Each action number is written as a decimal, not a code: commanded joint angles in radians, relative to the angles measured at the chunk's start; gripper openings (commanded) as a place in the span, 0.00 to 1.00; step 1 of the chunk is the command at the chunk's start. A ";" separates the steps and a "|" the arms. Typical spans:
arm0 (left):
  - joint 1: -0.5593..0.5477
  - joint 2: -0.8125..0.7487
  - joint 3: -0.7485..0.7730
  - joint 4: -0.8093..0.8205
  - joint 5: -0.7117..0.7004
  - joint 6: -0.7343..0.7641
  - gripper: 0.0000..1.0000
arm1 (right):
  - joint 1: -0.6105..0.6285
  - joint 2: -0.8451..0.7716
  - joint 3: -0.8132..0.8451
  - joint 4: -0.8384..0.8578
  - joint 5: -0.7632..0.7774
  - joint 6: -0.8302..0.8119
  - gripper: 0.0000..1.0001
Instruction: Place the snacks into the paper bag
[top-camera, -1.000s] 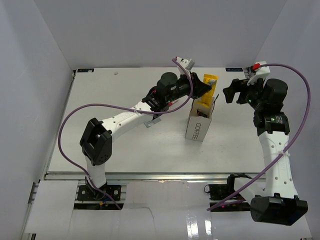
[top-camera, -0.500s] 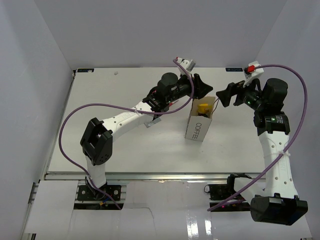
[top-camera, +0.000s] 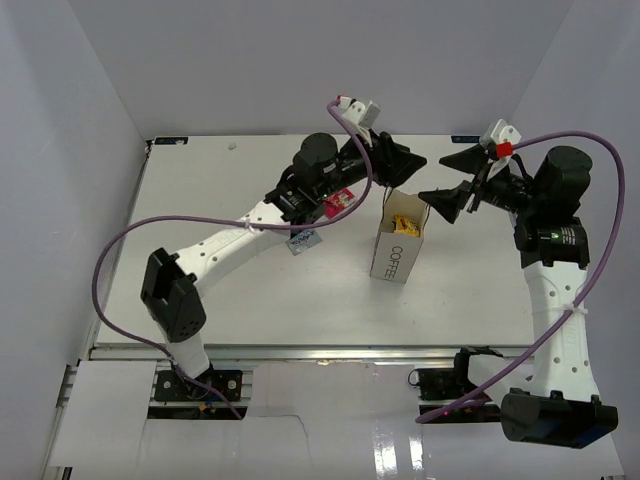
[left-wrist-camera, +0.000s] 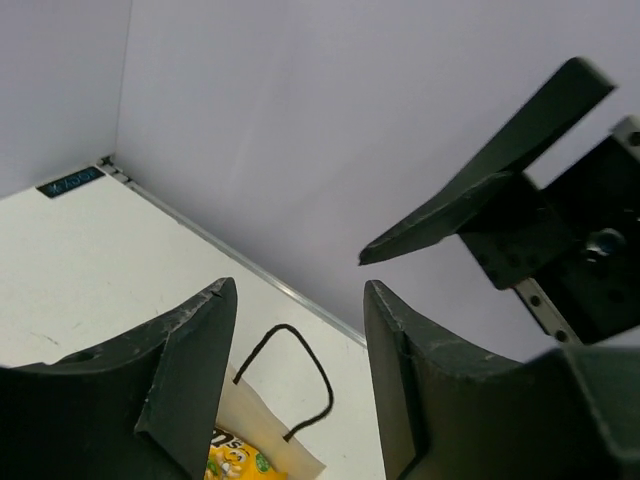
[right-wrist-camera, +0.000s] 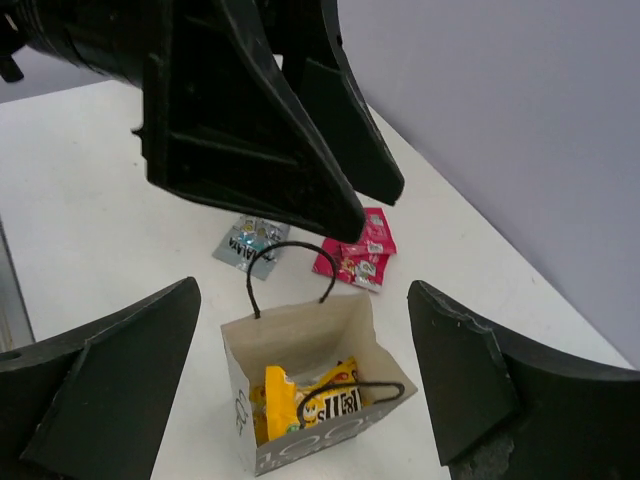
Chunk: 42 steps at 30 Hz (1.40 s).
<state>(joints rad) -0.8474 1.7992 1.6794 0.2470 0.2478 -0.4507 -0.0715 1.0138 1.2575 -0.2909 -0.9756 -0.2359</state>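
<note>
The white paper bag (top-camera: 394, 256) marked COFFEE stands upright mid-table with two yellow snacks (top-camera: 404, 224) inside. My left gripper (top-camera: 408, 168) is open and empty, raised behind the bag's mouth. My right gripper (top-camera: 432, 176) is open and empty, just right of and above the bag. The right wrist view looks down into the bag (right-wrist-camera: 300, 325) at the yellow packets (right-wrist-camera: 322, 393). Two red-pink snacks (right-wrist-camera: 360, 250) and a silver-blue snack (right-wrist-camera: 248, 245) lie on the table beyond it. The left wrist view shows the bag's rim (left-wrist-camera: 262, 432) and a handle (left-wrist-camera: 318, 372) between the fingers (left-wrist-camera: 195, 370).
The red-pink packets (top-camera: 340, 203) and the silver-blue packet (top-camera: 303, 240) lie left of the bag, under the left arm. Purple cables loop over both arms. White walls enclose the table on the left, back and right. The two grippers are close together above the bag.
The yellow packet that stood up out of the bag by the left gripper has dropped inside. The left gripper has lifted away. The right gripper has swung left toward the bag.
</note>
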 joint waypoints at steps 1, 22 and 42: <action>-0.005 -0.213 -0.053 0.009 -0.019 0.073 0.64 | 0.006 0.023 0.054 0.079 -0.181 -0.029 0.90; 0.018 -1.360 -0.862 -0.711 -0.623 -0.188 0.98 | 0.858 0.842 0.583 -0.350 0.967 -0.039 0.90; 0.018 -1.359 -0.873 -0.858 -0.618 -0.321 0.98 | 0.880 1.332 0.796 -0.217 1.149 0.187 0.90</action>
<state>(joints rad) -0.8326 0.4313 0.8047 -0.5922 -0.3828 -0.7429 0.8291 2.3138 1.9892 -0.5472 0.1799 -0.0605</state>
